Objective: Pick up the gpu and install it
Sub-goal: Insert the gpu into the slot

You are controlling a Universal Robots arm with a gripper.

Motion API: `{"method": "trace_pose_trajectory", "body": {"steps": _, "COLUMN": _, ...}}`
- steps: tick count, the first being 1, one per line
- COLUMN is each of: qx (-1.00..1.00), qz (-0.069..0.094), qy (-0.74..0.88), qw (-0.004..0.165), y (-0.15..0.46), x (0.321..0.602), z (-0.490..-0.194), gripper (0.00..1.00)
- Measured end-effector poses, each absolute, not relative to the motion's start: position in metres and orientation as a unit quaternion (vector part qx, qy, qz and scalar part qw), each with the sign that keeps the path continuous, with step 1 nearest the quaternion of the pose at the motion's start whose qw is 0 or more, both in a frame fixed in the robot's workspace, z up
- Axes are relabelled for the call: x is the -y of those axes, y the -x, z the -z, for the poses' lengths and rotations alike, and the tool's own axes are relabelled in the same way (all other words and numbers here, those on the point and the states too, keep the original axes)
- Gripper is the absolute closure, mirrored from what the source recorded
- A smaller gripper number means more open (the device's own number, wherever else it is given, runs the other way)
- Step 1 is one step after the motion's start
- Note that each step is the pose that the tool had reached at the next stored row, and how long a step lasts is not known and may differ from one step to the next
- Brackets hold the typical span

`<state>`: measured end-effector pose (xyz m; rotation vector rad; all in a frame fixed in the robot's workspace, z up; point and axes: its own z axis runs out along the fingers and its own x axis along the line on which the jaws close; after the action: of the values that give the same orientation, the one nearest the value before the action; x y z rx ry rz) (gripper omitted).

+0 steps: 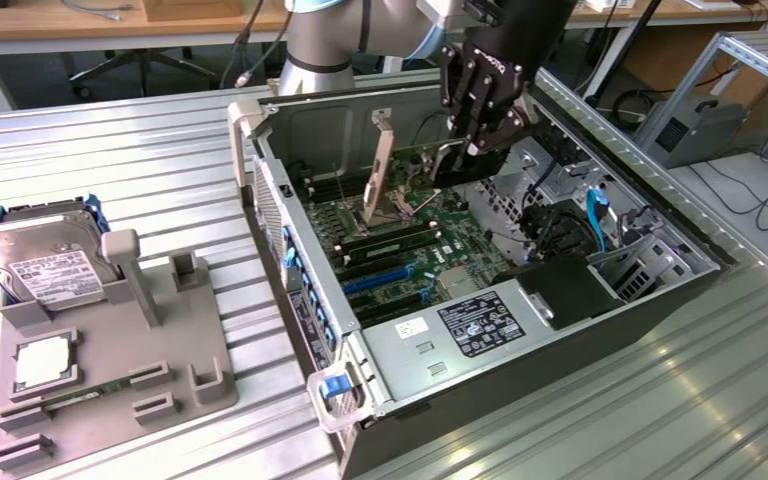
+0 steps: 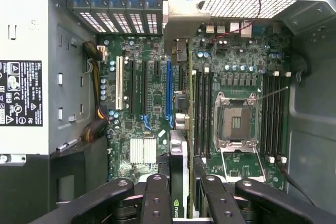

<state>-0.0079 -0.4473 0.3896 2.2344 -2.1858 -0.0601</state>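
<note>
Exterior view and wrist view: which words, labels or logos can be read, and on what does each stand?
Nothing reads with certainty.
Gripper: white brand lettering, blurred.
gpu: green logo, no legible letters.
Power supply label: print too small.
Hard drive label: print too small.

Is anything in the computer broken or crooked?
Nothing looks broken or spilled. The gpu sits upright and straight in the jaws of the gripper, over the motherboard. One thing looks unusual: the processor socket is open and has no chip in it.
</note>
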Motion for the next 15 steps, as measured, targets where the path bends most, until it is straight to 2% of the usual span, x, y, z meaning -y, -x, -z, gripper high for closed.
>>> {"method": "trace_pose_trajectory", "body": {"steps": 15, "qx": 0.699, "qz": 0.019, "qy": -0.715, "qw": 0.008, "y": 0.016, "x": 0.447, "z": -0.367, "gripper": 0.73}}
